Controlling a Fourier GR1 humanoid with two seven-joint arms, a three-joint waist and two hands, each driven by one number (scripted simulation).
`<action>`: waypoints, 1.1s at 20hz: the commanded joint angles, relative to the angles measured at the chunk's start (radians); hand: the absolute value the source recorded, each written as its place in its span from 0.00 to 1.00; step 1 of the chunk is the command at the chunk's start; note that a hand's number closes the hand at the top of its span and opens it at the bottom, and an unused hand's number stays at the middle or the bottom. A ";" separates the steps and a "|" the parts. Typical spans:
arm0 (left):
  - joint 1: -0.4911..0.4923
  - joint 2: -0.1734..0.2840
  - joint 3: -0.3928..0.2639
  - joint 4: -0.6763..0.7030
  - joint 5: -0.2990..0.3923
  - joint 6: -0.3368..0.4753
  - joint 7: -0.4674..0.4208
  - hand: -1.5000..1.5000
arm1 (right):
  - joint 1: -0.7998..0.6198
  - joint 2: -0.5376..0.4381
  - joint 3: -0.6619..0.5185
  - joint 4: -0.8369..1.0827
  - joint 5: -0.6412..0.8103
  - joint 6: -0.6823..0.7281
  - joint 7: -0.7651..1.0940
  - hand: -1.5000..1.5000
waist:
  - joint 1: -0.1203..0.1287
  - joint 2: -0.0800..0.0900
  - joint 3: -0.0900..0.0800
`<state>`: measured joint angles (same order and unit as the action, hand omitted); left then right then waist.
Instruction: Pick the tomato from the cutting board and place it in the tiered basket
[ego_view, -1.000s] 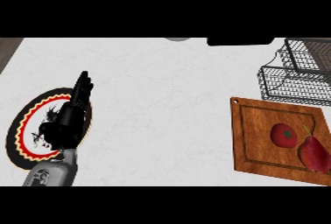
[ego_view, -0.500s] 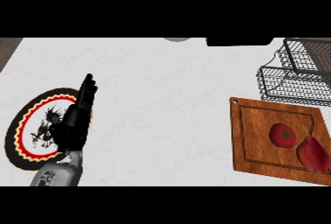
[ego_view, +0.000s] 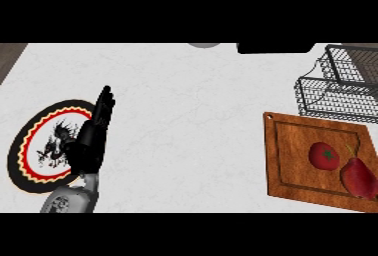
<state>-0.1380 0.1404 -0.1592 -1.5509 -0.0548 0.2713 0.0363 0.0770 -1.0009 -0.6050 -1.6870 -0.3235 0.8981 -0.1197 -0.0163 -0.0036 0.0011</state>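
One left hand (ego_view: 94, 131), fingers straight, edge-on

I see a dragon-patterned plate (ego_view: 29, 150) at the white counter's (ego_view: 184, 100) left; a dark red pear (ego_view: 359, 177) lies far right.

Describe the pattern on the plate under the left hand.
Head view: plate, black rim, red-and-yellow zigzag ring, white centre with black dragon-like figure.

Left hand (ego_view: 90, 137) open over plate, tomato untouched on board.
Fingers straight, hand overlapping the dragon-print plate (ego_view: 29, 150). Far to its right: cutting board (ego_view: 295, 155) with tomato (ego_view: 324, 155) next to a dark red pear (ego_view: 359, 177); wire tiered basket (ego_view: 336, 92) beyond board.
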 joint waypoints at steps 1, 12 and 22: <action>-0.020 -0.041 -0.021 0.052 -0.026 0.019 -0.036 0.50 | 0.029 0.022 0.027 -0.149 0.167 -0.027 0.015 0.00 | 0.002 0.003 -0.001; -0.037 -0.031 0.025 0.034 -0.032 -0.026 0.000 0.50 | 0.008 0.186 0.130 -0.313 0.345 0.004 0.116 0.00 | 0.016 0.004 -0.001; 0.008 -0.026 0.060 0.009 -0.011 -0.068 -0.036 0.50 | 0.022 0.212 0.157 -0.314 0.491 0.101 0.154 0.00 | 0.015 0.003 -0.001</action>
<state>-0.1563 0.0951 -0.1299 -1.5264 -0.0926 0.2402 0.0269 0.0991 -0.8058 -0.4535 -1.9930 0.1174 0.9570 0.0247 -0.0018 -0.0003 0.0000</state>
